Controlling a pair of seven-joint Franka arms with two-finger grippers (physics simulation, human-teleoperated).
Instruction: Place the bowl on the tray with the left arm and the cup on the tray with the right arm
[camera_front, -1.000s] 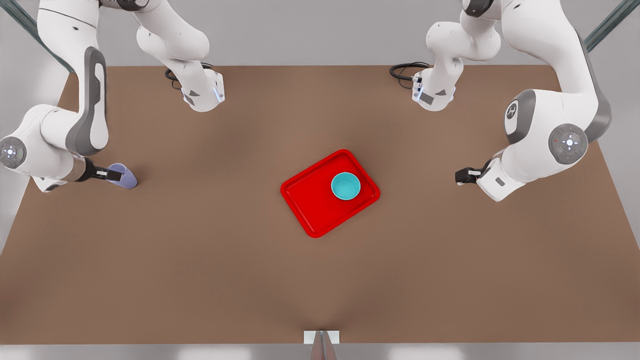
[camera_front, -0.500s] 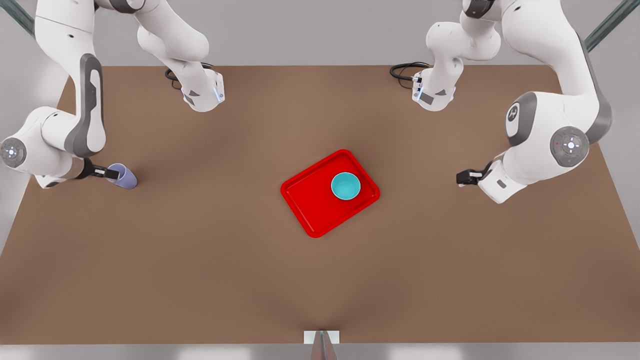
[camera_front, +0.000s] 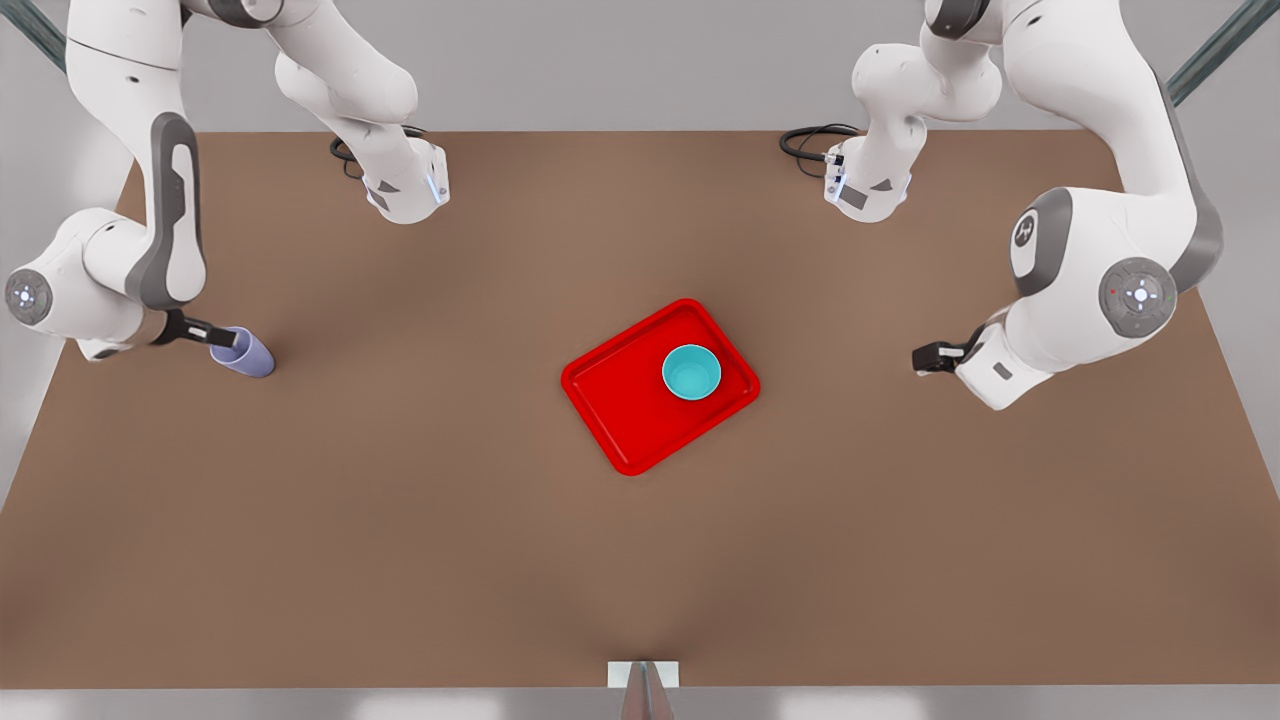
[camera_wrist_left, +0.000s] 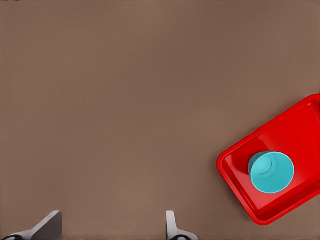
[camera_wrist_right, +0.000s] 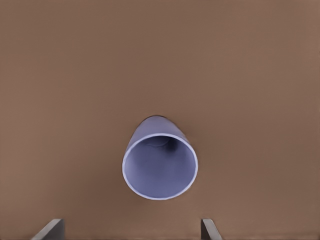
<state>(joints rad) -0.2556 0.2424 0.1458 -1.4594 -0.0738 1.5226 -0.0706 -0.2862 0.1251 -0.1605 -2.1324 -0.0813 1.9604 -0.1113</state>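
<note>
Our right gripper (camera_front: 222, 345) sits at the front view's left edge, fingers spread wide above the cup (camera_front: 246, 354), not gripping it. Our left gripper (camera_front: 922, 358) waits released at the front view's right. The bowl (camera_front: 691, 372) rests on the tray (camera_front: 620, 400) near the frame's centre.

Simulated robot lab: bare brown table (camera_front: 420, 520), grey walls, two mounted arms.
</note>
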